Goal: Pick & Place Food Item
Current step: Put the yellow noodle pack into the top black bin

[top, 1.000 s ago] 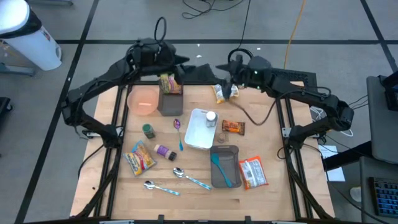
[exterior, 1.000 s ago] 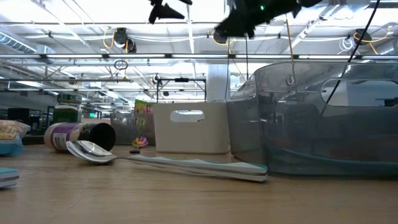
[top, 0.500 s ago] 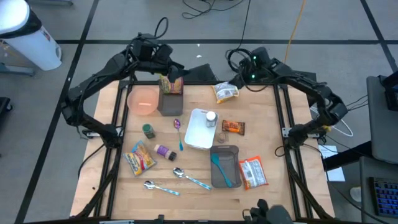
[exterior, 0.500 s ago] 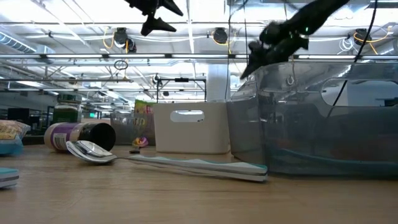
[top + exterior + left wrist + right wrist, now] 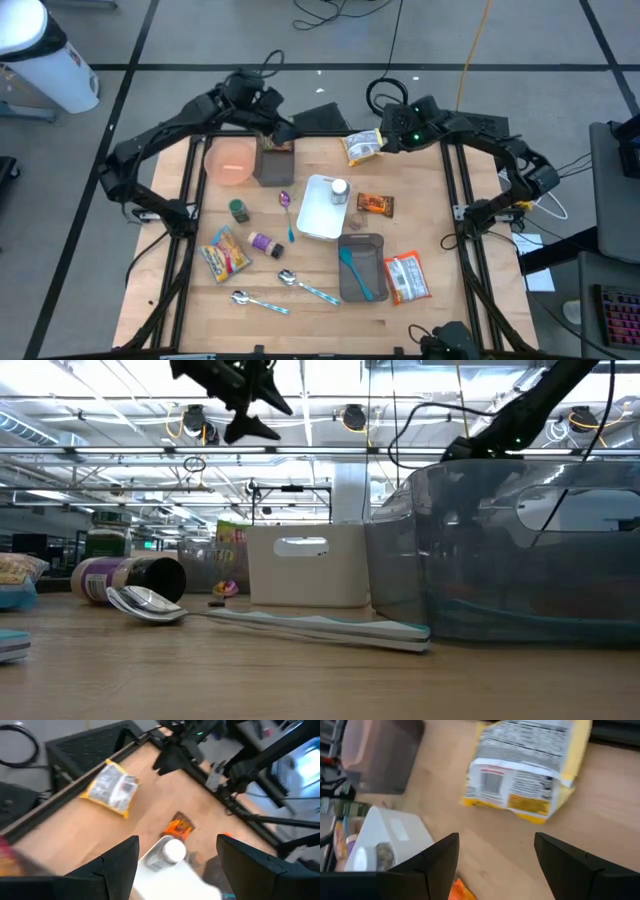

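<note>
A yellow snack bag [image 5: 363, 146] lies flat at the table's far edge. My right gripper [image 5: 392, 140] hovers just right of it, open, nothing between its fingers; its wrist view looks down on the bag [image 5: 525, 770]. My left gripper [image 5: 287, 128] hangs open above the grey bin [image 5: 270, 165], in which another snack bag [image 5: 274, 146] stands. It shows high up in the low view [image 5: 262, 410]. An orange bar [image 5: 375, 204], a red-and-white bag [image 5: 406, 278] and a yellow-orange bag [image 5: 226, 253] lie flat on the wood.
A pink bowl [image 5: 231, 160] sits left of the bin. A white tray [image 5: 318, 215] carries a small white bottle [image 5: 339, 189]. A grey tub [image 5: 361, 266] holds a teal utensil. Jars [image 5: 240, 210], [image 5: 264, 243] and spoons [image 5: 305, 286] lie at the near left.
My right gripper has drawn back off the yellow bag toward the table's right edge, sunk and rolled; the bag now lies fully uncovered. My left gripper has come down toward the grey bin and turned somewhat. Both have stayed open.
</note>
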Available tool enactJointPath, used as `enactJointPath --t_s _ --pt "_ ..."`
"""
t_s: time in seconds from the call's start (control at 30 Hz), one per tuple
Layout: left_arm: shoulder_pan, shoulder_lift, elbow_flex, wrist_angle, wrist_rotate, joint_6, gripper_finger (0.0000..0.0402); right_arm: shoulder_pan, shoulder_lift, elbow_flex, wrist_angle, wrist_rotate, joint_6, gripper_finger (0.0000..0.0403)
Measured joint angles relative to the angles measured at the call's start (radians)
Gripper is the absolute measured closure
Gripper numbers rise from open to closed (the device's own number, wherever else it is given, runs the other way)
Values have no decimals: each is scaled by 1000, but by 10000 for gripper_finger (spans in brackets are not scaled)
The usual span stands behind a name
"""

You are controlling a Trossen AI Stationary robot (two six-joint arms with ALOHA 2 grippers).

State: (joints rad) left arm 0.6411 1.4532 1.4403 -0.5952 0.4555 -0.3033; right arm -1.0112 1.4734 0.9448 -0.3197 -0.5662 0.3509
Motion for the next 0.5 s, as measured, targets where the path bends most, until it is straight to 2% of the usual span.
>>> enactJointPath --t_s 0.13,0.23,0.5 --pt "-3 0 -101 172 74 -82 131 -1 0 -40 50 76 25 152" --pt "-11 0 -146 275 98 -140 131 -2 0 -70 130 91 90 152" --pt "-35 0 -155 330 116 -148 131 -2 91 -84 237 57 184 177"
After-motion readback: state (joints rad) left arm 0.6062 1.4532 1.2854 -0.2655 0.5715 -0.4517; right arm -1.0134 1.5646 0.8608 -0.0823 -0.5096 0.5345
